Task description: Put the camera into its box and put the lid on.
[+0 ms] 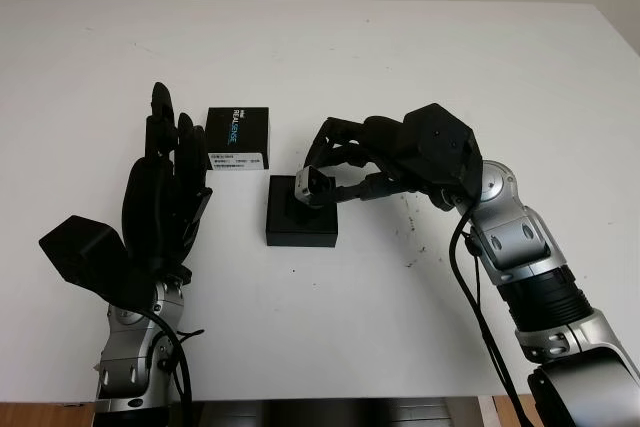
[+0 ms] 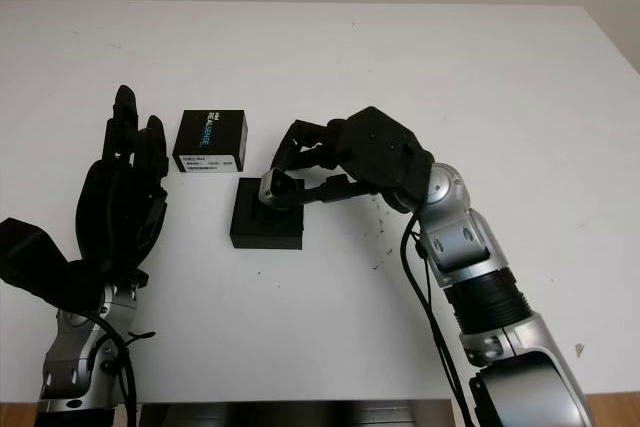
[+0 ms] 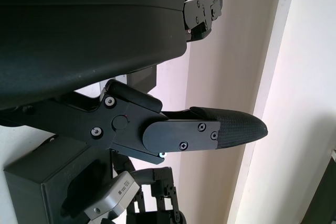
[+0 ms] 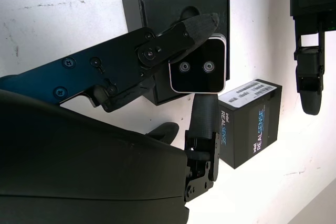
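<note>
A small silver-and-black camera (image 1: 310,185) is held just above the open black box (image 1: 301,229), which sits mid-table. My right hand (image 1: 335,162) is shut on the camera, fingers pinching it from both sides; the right wrist view shows the camera (image 4: 198,73) over the box's foam inset (image 4: 178,11). The lid (image 1: 238,137), a black block printed "RealSense", lies behind and left of the box. My left hand (image 1: 170,182) is open, held about level to the left of the box and the lid.
The white table (image 1: 400,57) reaches to a far edge against a pale wall, and its right edge shows at the upper right. A few dark specks mark the surface right of the box.
</note>
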